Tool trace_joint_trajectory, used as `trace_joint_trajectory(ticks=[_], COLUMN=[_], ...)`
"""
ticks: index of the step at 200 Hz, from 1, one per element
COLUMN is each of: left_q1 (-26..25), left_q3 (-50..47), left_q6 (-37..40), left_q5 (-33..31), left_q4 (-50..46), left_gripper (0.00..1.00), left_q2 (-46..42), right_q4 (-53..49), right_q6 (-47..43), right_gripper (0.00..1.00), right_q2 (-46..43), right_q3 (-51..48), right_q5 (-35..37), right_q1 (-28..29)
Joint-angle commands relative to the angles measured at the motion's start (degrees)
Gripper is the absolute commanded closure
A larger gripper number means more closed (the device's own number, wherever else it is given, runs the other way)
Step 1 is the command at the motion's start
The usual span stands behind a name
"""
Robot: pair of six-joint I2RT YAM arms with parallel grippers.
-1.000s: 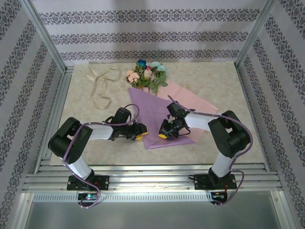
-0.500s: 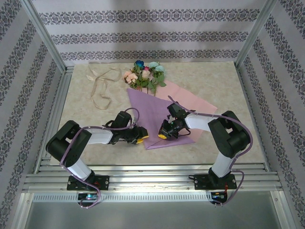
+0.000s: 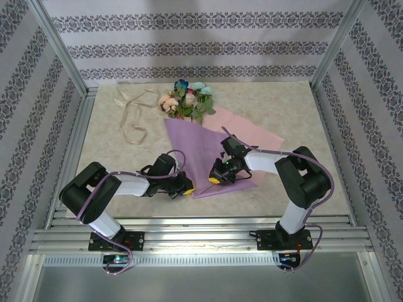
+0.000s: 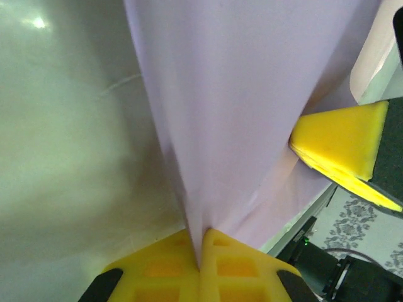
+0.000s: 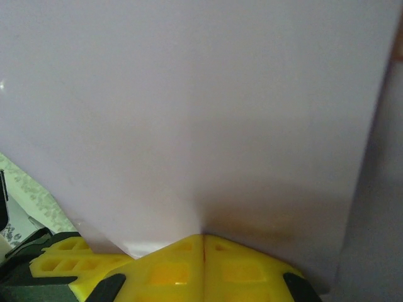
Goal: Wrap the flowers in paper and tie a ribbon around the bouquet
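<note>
While the paper (image 3: 200, 148) is lying across the surface (image 3: 113, 163) with the flowers (image 3: 186, 100) at its far corner, I am pinching its near edge in both my left hand (image 3: 183, 186) and right hand (image 3: 216, 177).

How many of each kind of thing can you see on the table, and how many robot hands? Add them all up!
flowers, bunches: 1
paper, purple sheets: 1
paper, pink sheets: 1
ribbon, cream: 1
Robot hands: 2, the left gripper and the right gripper, both pinching the paper
Total: 6
</note>
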Motion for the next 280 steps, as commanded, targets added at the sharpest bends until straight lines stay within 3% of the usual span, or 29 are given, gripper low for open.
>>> trace_joint_trajectory(ticks=[1,23,48,79,146,169,197,248,269,280], left_q1=[-1.3,-1.6,-3.1,-5.8,-9.3,-10.2,-10.2,-9.9,-9.8,-9.8], left_q3=[-1.1,-2.1,-3.8,-5.4,-8.6,-9.1,-9.7,-9.9,-9.8,-9.8], left_q6=[-1.6,-2.8,-4.6,-7.0,-13.2,-14.5,-15.3,-15.7,-15.6,-15.8], left_q5=[0.8,0.8,0.3,-0.5,-4.9,-5.7,-7.7,-8.7,-9.1,-8.6], left_q4=[-0.6,-0.7,-0.5,1.8,12.0,14.2,13.5,10.0,6.6,5.9], left_gripper=[0.99,0.64,0.51,0.52,0.67,0.76,1.0,1.0,0.71,0.61], left_q2=[-0.3,-1.9,-4.2,-4.3,-2.3,-1.4,-3.1,-5.7,-8.0,-8.4], right_q4=[-2.6,-2.1,-0.4,0.6,0.9,0.9,0.9,0.3,-0.1,-0.1], right_q6=[0.3,0.8,2.2,3.3,3.2,3.3,3.1,2.9,3.0,3.0], right_gripper=[0.98,0.98,0.98,0.98,0.98,0.98,0.98,0.98,0.98,0.98], right_q2=[0.7,0.6,0.8,0.5,-0.2,-0.4,-0.6,-1.3,-2.0,-2.0], right_q3=[-2.4,-2.8,-3.5,-4.2,-5.0,-5.4,-5.4,-4.7,-4.8,-4.9], right_q5=[3.6,3.5,3.0,2.7,2.4,2.4,2.4,2.2,2.8,2.9], right_q1=[1.1,1.0,0.9,1.0,1.0,1.0,0.9,1.0,1.0,1.0])
